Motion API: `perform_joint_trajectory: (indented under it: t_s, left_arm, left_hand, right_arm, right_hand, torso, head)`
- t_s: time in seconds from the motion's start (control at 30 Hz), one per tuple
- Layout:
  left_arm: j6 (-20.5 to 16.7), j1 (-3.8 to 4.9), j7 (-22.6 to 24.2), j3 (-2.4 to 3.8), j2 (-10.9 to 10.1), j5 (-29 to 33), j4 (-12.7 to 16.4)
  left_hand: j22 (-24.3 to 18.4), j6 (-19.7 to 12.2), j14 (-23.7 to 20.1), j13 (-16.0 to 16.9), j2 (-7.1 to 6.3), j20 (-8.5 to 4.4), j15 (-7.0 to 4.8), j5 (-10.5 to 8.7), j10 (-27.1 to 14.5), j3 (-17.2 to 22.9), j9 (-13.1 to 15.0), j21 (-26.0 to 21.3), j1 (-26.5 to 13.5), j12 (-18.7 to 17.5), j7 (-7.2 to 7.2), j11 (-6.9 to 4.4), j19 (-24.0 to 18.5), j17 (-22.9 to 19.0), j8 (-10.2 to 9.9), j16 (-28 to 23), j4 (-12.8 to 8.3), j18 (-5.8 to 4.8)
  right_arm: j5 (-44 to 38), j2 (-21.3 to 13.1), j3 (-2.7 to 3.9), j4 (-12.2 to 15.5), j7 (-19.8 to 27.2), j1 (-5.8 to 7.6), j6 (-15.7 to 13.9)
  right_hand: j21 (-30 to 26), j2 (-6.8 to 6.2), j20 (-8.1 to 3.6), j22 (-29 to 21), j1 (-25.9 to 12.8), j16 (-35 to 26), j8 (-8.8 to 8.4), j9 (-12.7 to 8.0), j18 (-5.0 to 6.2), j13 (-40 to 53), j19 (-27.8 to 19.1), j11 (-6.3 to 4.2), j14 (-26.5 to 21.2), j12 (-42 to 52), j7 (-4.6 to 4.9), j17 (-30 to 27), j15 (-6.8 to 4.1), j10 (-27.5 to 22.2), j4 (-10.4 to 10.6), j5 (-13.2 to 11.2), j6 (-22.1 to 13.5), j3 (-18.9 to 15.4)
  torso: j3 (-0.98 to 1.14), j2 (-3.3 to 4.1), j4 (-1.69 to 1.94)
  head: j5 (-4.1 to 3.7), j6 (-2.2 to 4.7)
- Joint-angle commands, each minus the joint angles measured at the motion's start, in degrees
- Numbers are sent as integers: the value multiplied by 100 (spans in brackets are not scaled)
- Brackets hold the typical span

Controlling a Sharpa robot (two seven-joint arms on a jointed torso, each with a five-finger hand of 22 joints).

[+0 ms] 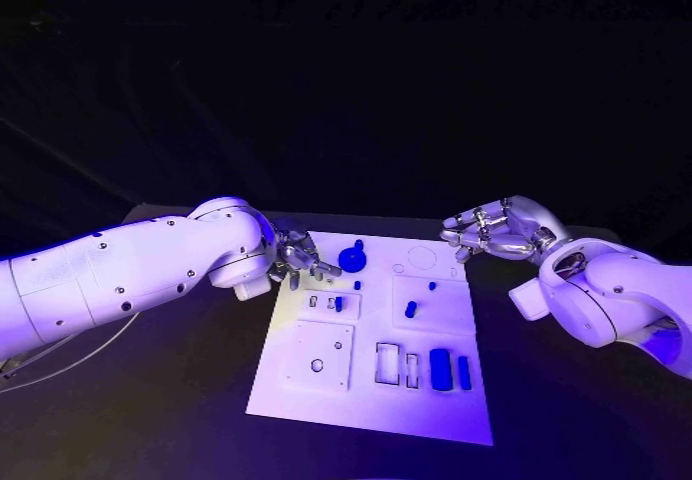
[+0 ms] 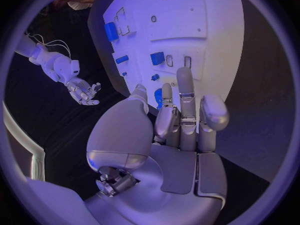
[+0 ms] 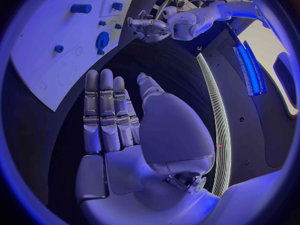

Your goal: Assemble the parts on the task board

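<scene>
The white task board lies in the middle of the black table. A round blue part stands near its far left corner, with smaller blue parts in the middle and two oblong blue parts near the front. My left hand hovers at the board's far left edge, just beside the round part, some fingers stretched out and others curled, holding nothing. My right hand hangs off the far right corner with fingers straight and its palm bare.
Recessed slots and holes mark the board, among them a square plate with a hole at the near left. Black table surrounds the board on all sides. A cable runs under my left arm.
</scene>
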Motion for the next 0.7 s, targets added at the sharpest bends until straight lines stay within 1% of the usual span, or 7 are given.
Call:
perform_joint_trajectory:
  t_s: [0.03, 0.17, 0.23, 0.33, 0.5, 0.57, 0.7]
  left_arm:
    - [387, 21, -193, -10, 63, -129, -10]
    - [495, 33, -209, -23, 129, -121, -25]
    - [503, 36, -216, -27, 174, -134, -36]
    - [525, 37, -227, -30, 219, -149, -51]
    - [636, 39, -256, -37, 303, -221, -105]
    - [675, 39, -270, -40, 324, -253, -115]
    - [765, 40, -293, -44, 347, -291, -123]
  left_hand:
    - [11, -23, 2, 2, 6, -13, -54, -9, 18, -37, 24, 41, -49, 19, -10, 3, 6, 11, 29, -29, 3, -71]
    - [12, -29, 2, -6, 21, -13, -54, -9, 11, -48, 42, 42, -54, 12, -10, 3, 3, 16, 36, -33, 3, -71]
    - [12, -19, 4, -12, 47, -13, -57, -9, 0, -76, 98, 44, -53, 5, -21, -3, -6, 26, 72, -42, -1, -70]
    - [21, -15, 5, -2, 61, -14, -59, -9, 1, -90, 133, 50, -46, 12, -27, -8, -6, 33, 94, -47, -3, -71]
    - [4, -16, 5, -18, 63, -14, -60, -9, -8, -93, 139, 42, -44, -1, -28, -8, -17, 34, 97, -48, -3, -68]
    - [-9, -23, 5, -38, 70, -14, -60, -9, -21, -102, 153, 37, -47, -19, -27, -8, -26, 37, 101, -50, -1, -65]
    - [-33, -34, 5, -59, 80, -14, -60, -9, -37, -112, 170, 27, -50, -38, -26, -7, -44, 41, 106, -54, 1, -60]
  right_arm:
    - [-104, 36, -4, -49, -41, -17, 72]
    - [-109, 76, -9, -102, -48, -38, 95]
    - [-105, 90, -10, -124, -41, -57, 100]
    - [-101, 103, -11, -141, -34, -86, 103]
    - [-97, 125, -12, -160, -19, -125, 105]
    - [-96, 134, -12, -166, -18, -136, 106]
    - [-76, 147, -12, -171, -22, -150, 101]
  right_hand:
    - [-42, 20, 26, -21, -75, -38, 38, -9, 18, -4, -15, 30, -16, -33, 29, -11, 35, -25, 27, 42, 5, -21]
    - [-49, 23, 29, -28, -80, -47, 38, -10, 18, -4, -22, 33, -23, -36, 32, -14, 39, -33, 29, 48, 2, -24]
    - [-54, 25, 32, -32, -85, -52, 37, -11, 18, -4, -27, 35, -27, -37, 35, -16, 41, -37, 31, 52, -1, -26]
    - [-59, 29, 34, -37, -91, -57, 35, -13, 18, -3, -32, 38, -30, -38, 38, -17, 43, -41, 34, 61, -8, -29]
    - [-64, 38, 37, -44, -97, -63, 32, -16, 18, -1, -36, 40, -32, -38, 41, -19, 46, -45, 37, 76, -17, -29]
    - [-64, 38, 37, -44, -97, -63, 32, -16, 18, -1, -36, 40, -32, -38, 41, -19, 46, -45, 37, 76, -17, -29]
    - [-78, 57, 46, -63, -138, -80, 29, -22, 19, 2, -45, 51, -36, -42, 51, -25, 55, -64, 60, 124, -37, -43]
  torso:
    - [6, 9, -12]
    - [8, 2, -20]
    - [-5, 7, -9]
    - [-9, 10, -6]
    - [6, 7, -9]
    - [-2, 6, -8]
    - [-5, 6, -8]
  head:
    - [-5, 31]
    - [0, -4]
    - [-19, 5]
    - [-23, 16]
    - [2, -29]
    - [3, -31]
    - [-11, -37]
